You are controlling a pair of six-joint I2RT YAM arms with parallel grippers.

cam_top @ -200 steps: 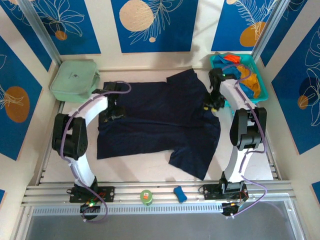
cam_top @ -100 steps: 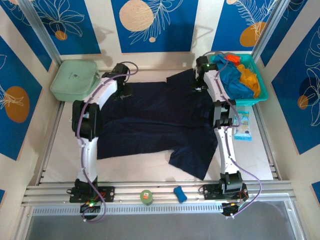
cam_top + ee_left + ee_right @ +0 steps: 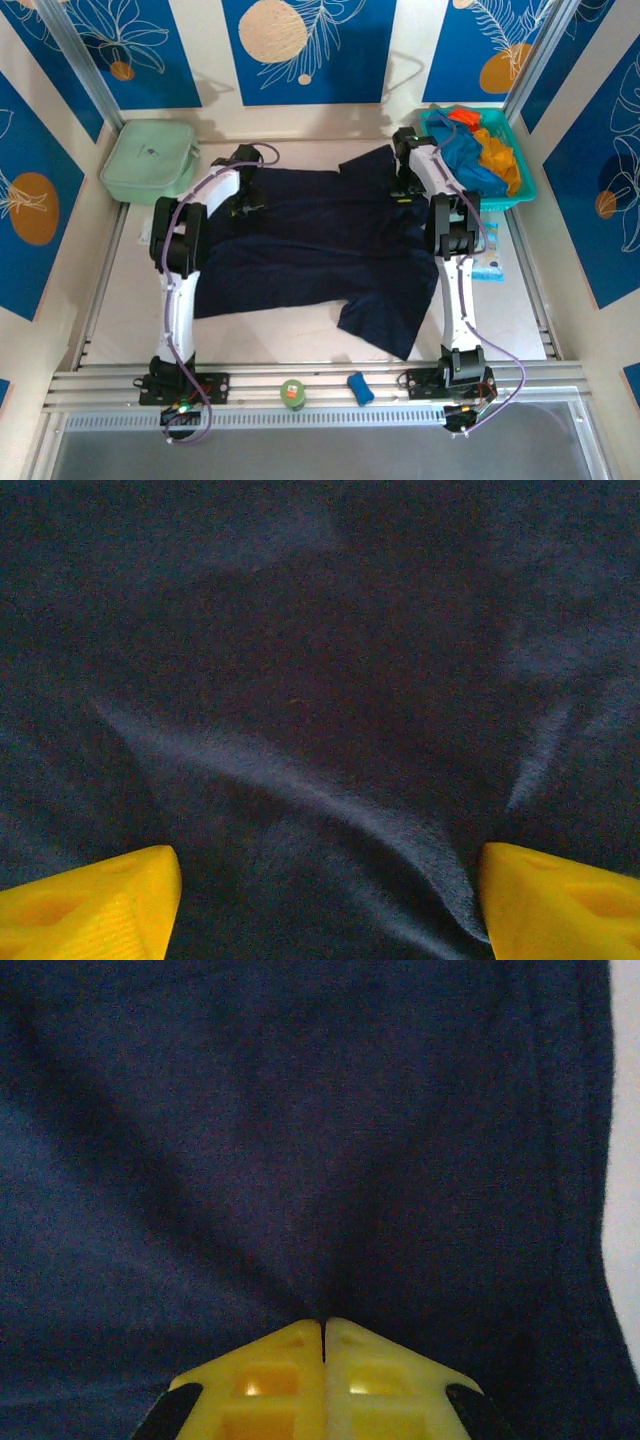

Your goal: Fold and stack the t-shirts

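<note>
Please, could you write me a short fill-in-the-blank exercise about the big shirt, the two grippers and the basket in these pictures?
1. The spread-out t-shirt is dark ____ in colour.
2. The right gripper has its jaws ____ on that shirt's cloth.
3. The left gripper hovers over the cloth with its jaws ____.
4. The teal basket stands on the robot's ____ side.

Missing words: navy; shut; open; right.

The left arm (image 3: 176,300) and the right arm (image 3: 458,300) each stood upright from the base, bent at the elbow and reached forward. The left gripper (image 3: 245,203) pointed down, its yellow fingers (image 3: 100,905) set wide apart. The right gripper (image 3: 403,188) pointed down too, its fingers (image 3: 280,1380) pressed tip to tip, pinching the navy t-shirt (image 3: 320,240).
</note>
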